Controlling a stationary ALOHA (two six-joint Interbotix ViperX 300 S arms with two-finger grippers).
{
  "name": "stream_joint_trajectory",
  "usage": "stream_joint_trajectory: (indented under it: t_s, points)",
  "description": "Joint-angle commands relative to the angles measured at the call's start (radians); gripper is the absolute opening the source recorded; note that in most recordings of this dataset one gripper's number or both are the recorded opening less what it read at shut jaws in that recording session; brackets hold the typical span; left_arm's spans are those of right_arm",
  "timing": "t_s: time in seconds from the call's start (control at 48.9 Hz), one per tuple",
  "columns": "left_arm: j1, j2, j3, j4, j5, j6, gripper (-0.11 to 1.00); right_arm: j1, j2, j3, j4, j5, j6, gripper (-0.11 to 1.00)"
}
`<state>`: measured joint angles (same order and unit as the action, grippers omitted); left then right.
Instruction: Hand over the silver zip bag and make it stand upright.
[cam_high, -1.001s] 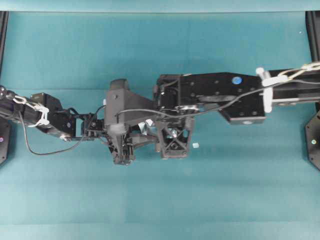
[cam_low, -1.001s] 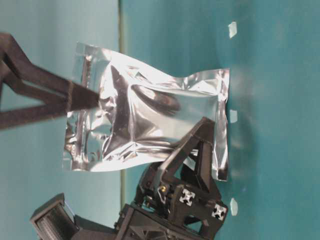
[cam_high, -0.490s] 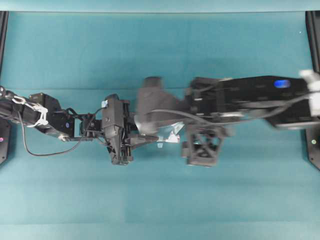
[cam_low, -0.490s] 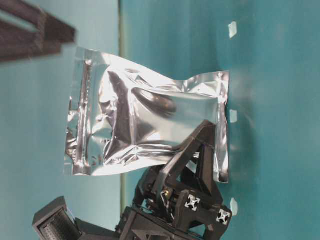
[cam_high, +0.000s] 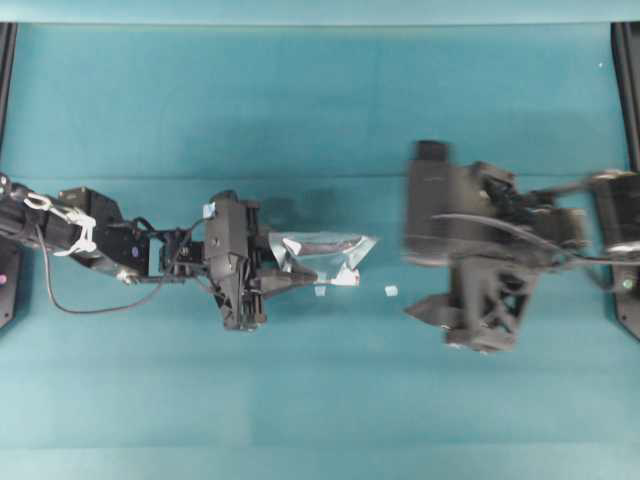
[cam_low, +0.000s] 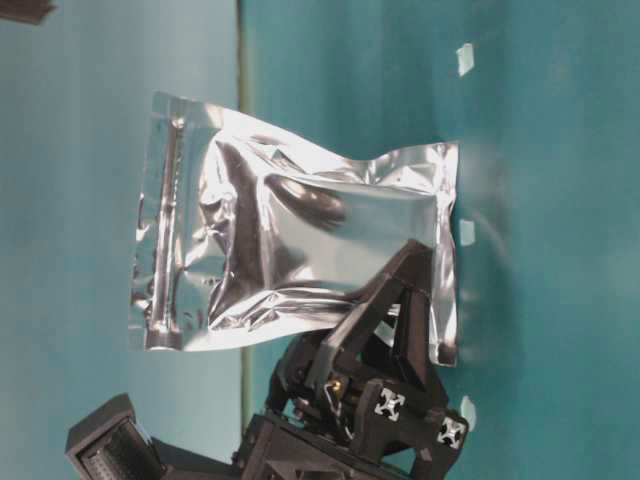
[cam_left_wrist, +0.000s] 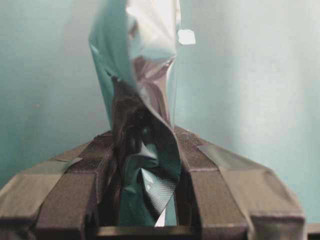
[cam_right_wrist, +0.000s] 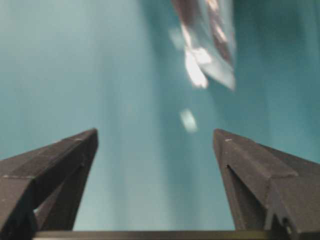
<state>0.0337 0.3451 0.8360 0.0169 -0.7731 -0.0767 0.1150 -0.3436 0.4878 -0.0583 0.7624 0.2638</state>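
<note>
The silver zip bag (cam_high: 322, 255) stands on edge near the middle of the teal counter (cam_high: 320, 110), its crinkled foil face showing broad in the table-level view (cam_low: 300, 255), with the zip strip along the short edge farthest from the counter. The left gripper (cam_high: 285, 275) pinches the bag's lower part between its jaws, the foil squeezed between both fingers (cam_left_wrist: 75, 190) in the left wrist view. A small pale scrap (cam_high: 391, 291) lies on the counter just beyond the bag. The right gripper (cam_high: 470, 315), blurred, sits well apart to the right, its jaws spread wide and holding nothing.
</note>
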Motion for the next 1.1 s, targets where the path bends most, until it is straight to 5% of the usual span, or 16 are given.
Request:
stream_joint_trajectory:
  t_s: [0.0,0.654,1.083]
  points:
    - [-0.011,-0.002,-0.009,0.003,-0.003,0.002,0.30,0.000,-0.058,0.029,-0.003,-0.071,0.012,0.98]
    - [-0.029,0.005,-0.017,0.005,-0.003,0.031,0.30,-0.003,-0.258,0.238,-0.003,-0.235,0.011,0.97]
    - [-0.041,0.006,-0.026,0.005,-0.003,0.035,0.30,-0.009,-0.313,0.284,-0.003,-0.272,0.011,0.97]
